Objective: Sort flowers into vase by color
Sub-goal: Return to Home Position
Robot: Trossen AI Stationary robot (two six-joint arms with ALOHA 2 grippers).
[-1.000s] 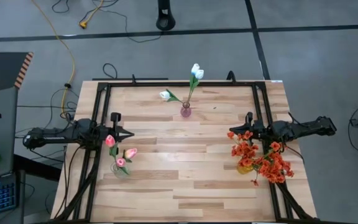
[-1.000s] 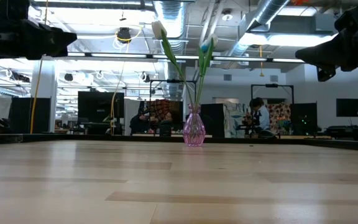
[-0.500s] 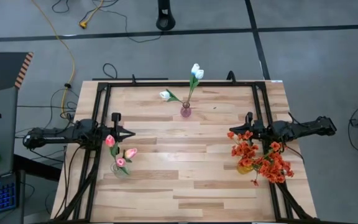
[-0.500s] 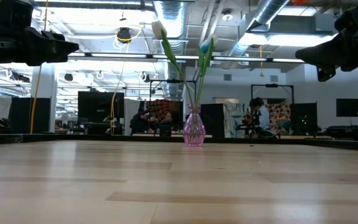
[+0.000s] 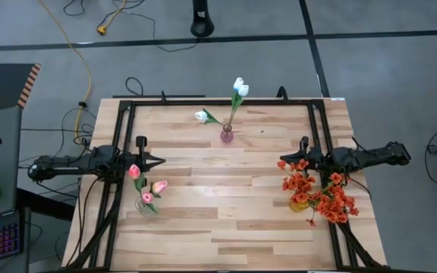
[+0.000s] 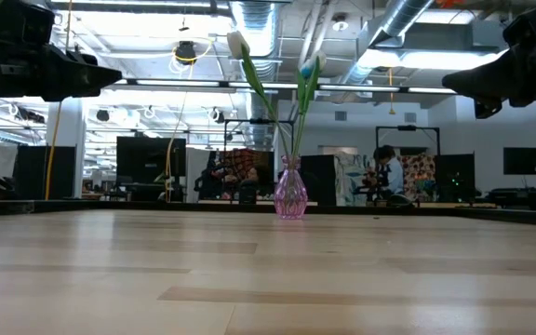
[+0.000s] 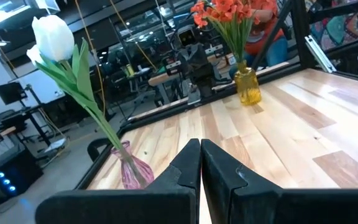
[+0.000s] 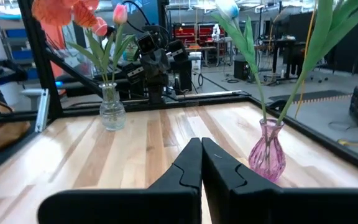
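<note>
Left gripper: at 9 o'clock on the worktop, pointing toward the centre. Its own wrist view shows the two fingers clenched tip to tip.
Pink tulips: in the clear vase at about 8 o'clock, just beside the left gripper.
White tulips: in the purple vase at 12 o'clock, one bloom leaning toward 10, the other two toward 1.
Orange blooms: in the yellow vase at about 4 o'clock.
Right gripper: at 3 o'clock, pointing toward the centre, its fingers clenched together in its wrist view.
High view only: all three vases at once, plus the black frame round the worktop and a yellow cable on the floor at 11 o'clock.
Low view only: of the vases just the purple one, at centre, with both arms as dark shapes in the upper corners and a person in the room behind.
Left wrist view: the purple and yellow vases, with the right arm beyond them.
Right wrist view: the clear and purple vases, with the left arm behind.
In the way: from above, the orange blooms cover most of the yellow vase and overlap the right gripper's tip, and the pink tulips hide much of the clear vase.
</note>
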